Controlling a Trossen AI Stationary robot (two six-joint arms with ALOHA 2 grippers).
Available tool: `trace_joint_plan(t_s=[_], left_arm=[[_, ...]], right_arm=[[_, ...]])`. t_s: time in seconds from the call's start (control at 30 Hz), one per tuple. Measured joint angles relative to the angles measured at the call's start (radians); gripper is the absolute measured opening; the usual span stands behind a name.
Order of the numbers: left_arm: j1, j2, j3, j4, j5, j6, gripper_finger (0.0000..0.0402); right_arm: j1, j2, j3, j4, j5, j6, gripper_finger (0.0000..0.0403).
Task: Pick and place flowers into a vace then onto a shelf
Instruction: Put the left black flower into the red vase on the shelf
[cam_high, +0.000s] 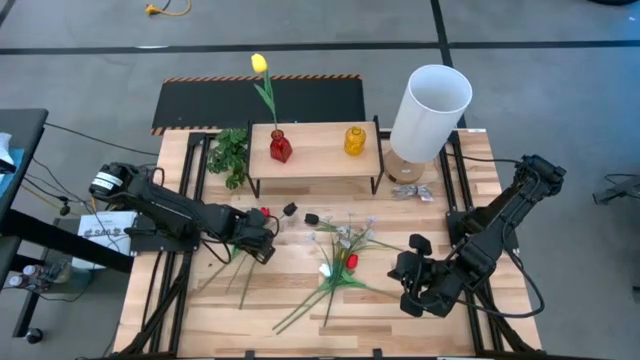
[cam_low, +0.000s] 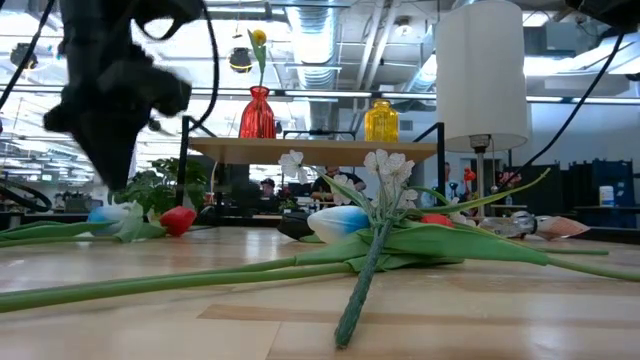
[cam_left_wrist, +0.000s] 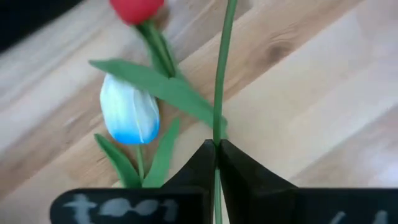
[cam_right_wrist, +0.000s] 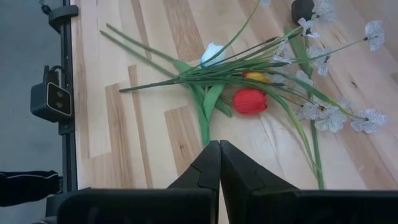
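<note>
The left arm was seen stretched low across the bench (cam_high: 300, 300) from its left edge toward the middle, its left hand (cam_high: 262, 243) brought down close to the slats. In the left wrist view the fingers (cam_left_wrist: 199, 171) were pressed together on a thin green stem (cam_left_wrist: 222, 74), which ran up between their tips; a white-and-blue tulip head (cam_left_wrist: 130, 118) and a red tulip head (cam_left_wrist: 137, 9) lay just beside that stem on the wood. The right arm was folded near the bench's right edge, with the right hand (cam_high: 420, 296) held low toward the front right corner, its fingers (cam_right_wrist: 217, 165) shut on nothing and pointed at the heap. The loose flowers (cam_high: 345, 262) were spread in a heap at the middle of the bench, between the two hands, their stems fanned toward the front edge. The shelf (cam_high: 315, 150) stood at the rear of the bench, and on it were a red vase (cam_high: 280, 148) with a yellow tulip (cam_high: 259, 64) upright in it and a yellow vase (cam_high: 355, 140). A white lamp (cam_high: 430, 110) stood at the shelf's right end, and a leafy green sprig (cam_high: 230, 155) lay by its left end.
</note>
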Motion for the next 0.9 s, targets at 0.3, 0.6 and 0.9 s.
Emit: trace_joint_plan(t_s=[0.3,0.6,0.9], left_arm=[[0.000,-0.026,0.183,-0.011,0.107,0.271,0.0000],[0.000,-0.025,0.267,0.215,0.313,0.390,0.0000],[0.003,-0.025,0.267,0.770,0.293,0.594,0.0000]], right_arm=[[0.000,0.000,0.000,-0.003,0.000,-0.001,0.0000],[0.000,0.000,0.000,-0.003,0.000,0.000,0.0000],[0.000,0.000,0.000,-0.003,-0.002,0.000,0.0000]])
